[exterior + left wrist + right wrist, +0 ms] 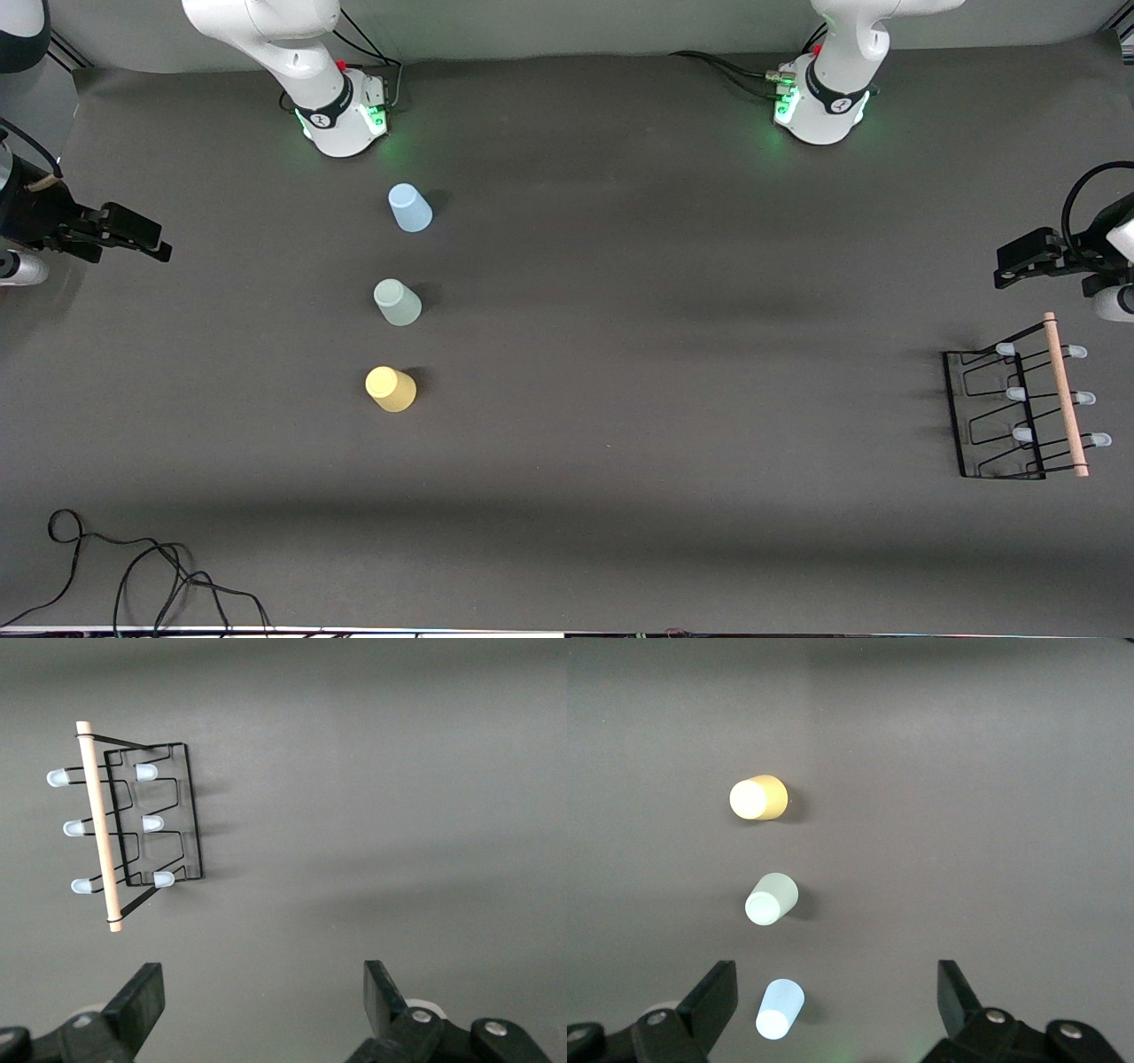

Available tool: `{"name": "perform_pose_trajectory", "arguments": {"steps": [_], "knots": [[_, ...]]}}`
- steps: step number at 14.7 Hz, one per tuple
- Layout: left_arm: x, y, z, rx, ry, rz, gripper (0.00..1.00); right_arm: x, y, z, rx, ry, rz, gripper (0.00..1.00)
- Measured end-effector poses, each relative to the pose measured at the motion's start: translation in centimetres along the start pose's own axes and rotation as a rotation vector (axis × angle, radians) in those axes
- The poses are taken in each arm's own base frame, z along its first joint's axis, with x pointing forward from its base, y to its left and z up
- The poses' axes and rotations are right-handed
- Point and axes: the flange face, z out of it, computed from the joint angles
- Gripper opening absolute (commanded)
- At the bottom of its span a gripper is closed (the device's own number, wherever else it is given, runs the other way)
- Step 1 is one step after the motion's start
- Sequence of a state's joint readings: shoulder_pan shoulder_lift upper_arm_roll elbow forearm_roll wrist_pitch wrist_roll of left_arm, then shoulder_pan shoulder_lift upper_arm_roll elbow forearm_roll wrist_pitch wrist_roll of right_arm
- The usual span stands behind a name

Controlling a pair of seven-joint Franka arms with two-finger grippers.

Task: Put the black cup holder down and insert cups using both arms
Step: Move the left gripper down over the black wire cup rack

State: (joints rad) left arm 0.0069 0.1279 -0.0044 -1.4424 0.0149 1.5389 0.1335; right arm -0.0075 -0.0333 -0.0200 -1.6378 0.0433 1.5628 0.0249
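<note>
The black cup holder [997,416] is formed of thin wire with a wooden rod [1065,394]; matt plastic cups [398,302] are seen.

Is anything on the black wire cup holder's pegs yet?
No. The thin black wire cup holder has all six pale-blue-capped pegs bare. The light blue, pale green and yellow plastic tumblers stand apart, toward the right arm's end.

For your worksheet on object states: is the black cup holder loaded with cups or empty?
Empty. All six pale-capped pegs of the black cup holder are bare; the blue cup, green cup and yellow cup stand apart on the table.
</note>
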Motion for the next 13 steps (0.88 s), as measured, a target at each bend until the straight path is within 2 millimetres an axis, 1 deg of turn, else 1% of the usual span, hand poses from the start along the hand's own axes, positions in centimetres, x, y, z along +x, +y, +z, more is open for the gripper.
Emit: {"name": "perform_pose_trajectory", "arguments": {"steps": [5, 7, 8, 9, 11, 13], "knots": [[0.0, 0.2, 0.1, 0.000, -0.001, 0.002, 1.00, 0.5, -0.5, 0.8, -0.001, -0.009, -0.009, 1.00], [0.0, -0.2, 0.3, 0.004, -0.005, -0.005, 1.00, 0.6, -0.6, 1.0, -0.001, -0.012, -0.010, 1.00], [0.1, -0.8, 0.6, 0.011, -0.011, -0.013, 1.00, 0.6, -0.7, 1.0, -0.001, -0.012, -0.012, 1.00], [0.2, -1.9, 1.2, 0.014, -0.016, -0.029, 1.00, 0.6, -0.9, 1.0, -0.002, -0.012, -0.015, 1.00], [0.8, -5.2, 3.1, 0.014, -0.015, -0.070, 1.00, 0.6, -1.0, 1.0, -0.002, -0.012, -0.018, 1.00], [2.1, -8.1, 6.5, 0.011, -0.025, -0.092, 1.00, 0.6, -1.0, 1.0, -0.002, -0.013, -0.017, 1.00]]}}
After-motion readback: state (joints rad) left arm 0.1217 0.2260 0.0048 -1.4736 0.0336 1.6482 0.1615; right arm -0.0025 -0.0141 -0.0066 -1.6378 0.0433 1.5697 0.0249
